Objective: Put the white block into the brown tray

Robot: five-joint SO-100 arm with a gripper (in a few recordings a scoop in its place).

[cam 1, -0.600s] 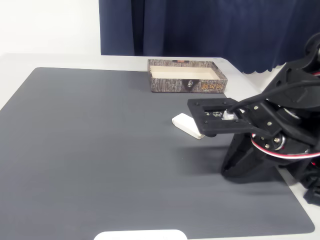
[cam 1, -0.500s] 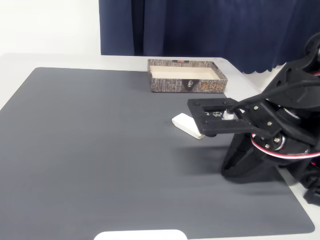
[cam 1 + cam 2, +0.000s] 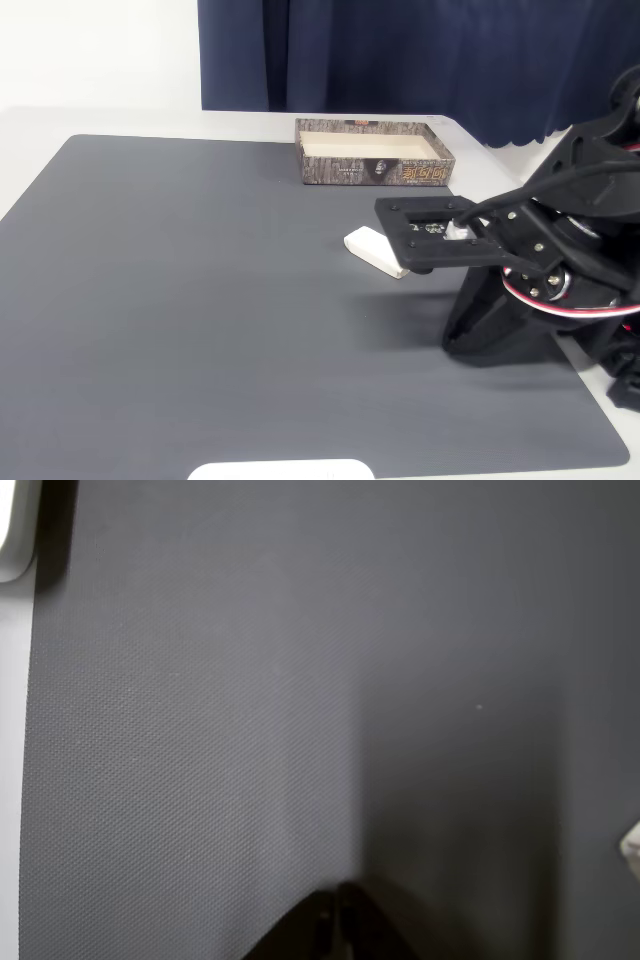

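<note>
Grey mat (image 3: 200,730), tool (image 3: 338,920) tips together

White block (image 3: 375,251) right end hidden under black arm (image 3: 520,245) in fixed view; just a sliver cut off at right edge in wrist view. Gripper (image 3: 338,930) cropped at bottom, tips together.

On my wrist feed I see the dark grey mat (image 3: 300,680) across nearly everything. Left of it runs a pale table strip (image 3: 12,780). The gripper (image 3: 338,930) pokes up from the mat's bottom edge, tips together. A pale sliver (unclear what) (image 3: 631,842) sits at the mat's right edge.
</note>
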